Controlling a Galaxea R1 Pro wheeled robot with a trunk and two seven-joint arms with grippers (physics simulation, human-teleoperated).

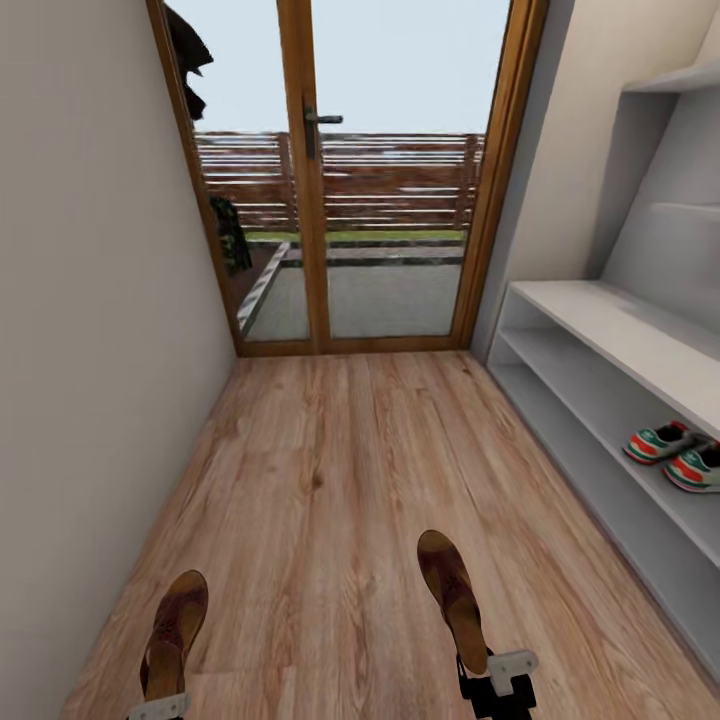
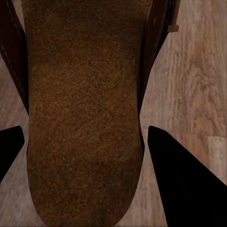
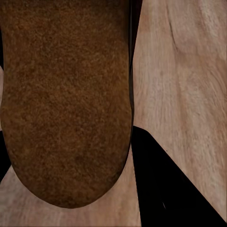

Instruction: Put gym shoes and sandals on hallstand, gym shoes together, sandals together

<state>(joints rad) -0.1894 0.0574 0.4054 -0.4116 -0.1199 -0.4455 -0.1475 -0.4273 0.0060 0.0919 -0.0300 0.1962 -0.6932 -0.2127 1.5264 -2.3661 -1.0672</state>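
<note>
Two brown sandals hang above the corridor floor (image 1: 330,450), each held toe-forward. My left gripper (image 1: 158,706) is shut on the left sandal (image 1: 176,628); up close, its tan footbed (image 2: 80,71) lies between the black fingers (image 2: 184,179). My right gripper (image 1: 496,682) is shut on the right sandal (image 1: 454,590), whose footbed (image 3: 66,71) sits against a black finger (image 3: 165,184). The two gym shoes (image 1: 664,443) (image 1: 698,467) sit side by side on the shelf under the bench top of the hallstand (image 1: 610,325), on the right.
A wood-framed glass door (image 1: 360,200) closes the far end of the corridor. A plain wall (image 1: 90,300) runs along the left. The hallstand's shelves and stepped upper shelves (image 1: 680,80) line the right side. Open plank floor lies ahead.
</note>
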